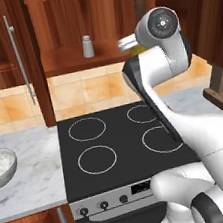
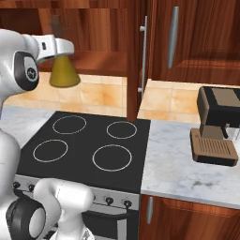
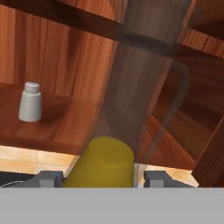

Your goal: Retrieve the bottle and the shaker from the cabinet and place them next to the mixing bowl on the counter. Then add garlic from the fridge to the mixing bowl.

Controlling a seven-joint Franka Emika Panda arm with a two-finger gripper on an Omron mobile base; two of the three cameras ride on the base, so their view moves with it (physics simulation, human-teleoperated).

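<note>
Hand view: one bottle [image 3: 105,164], one shaker [image 3: 30,103]

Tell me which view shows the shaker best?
The hand view: the shaker stands upright and unobstructed on the cabinet shelf, left of the bottle, cap and body both visible. The left base view shows it smaller and farther off, standing on the same shelf. The right base view shows the bottle and shelf instead.
</note>
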